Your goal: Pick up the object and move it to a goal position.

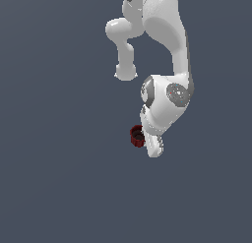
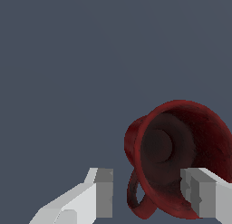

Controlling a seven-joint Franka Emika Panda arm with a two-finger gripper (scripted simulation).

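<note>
Main risk as I see it: the small dark red ceramic-looking mug (image 2: 179, 157) with the loop handle (image 2: 138, 198) is not centred between the fingers. In the wrist view one finger (image 2: 201, 193) overlaps the mug's rim on the far side from the handle, while the other finger (image 2: 102, 191) stands clear of it, with the handle and open floor between. If the jaws close from this offset, my guess is the near finger shoves the mug sideways first, so it slides or spins before the second finger arrives. It could also catch only the rim or the thin handle loop, a weak hold that may slip on the lift.

Second worry: I cannot tell for sure whether the mug is upright or tipped. The wrist view looks straight into its dark inside. On a curved wall, a squeeze off the centreline could squirt it out.

Tool: the white two-finger gripper (image 2: 152, 193) on the white robot arm (image 1: 165, 35) is spread wide, but narrower than the mug body. It holds nothing. Whether that one finger actually touches the rim or just sits in front of it, I cannot tell.

Location: the mug sits on the plain grey-blue floor (image 1: 59, 178), no edges visible. In the exterior view it is right beside the gripper, on that view's left of it.
</note>
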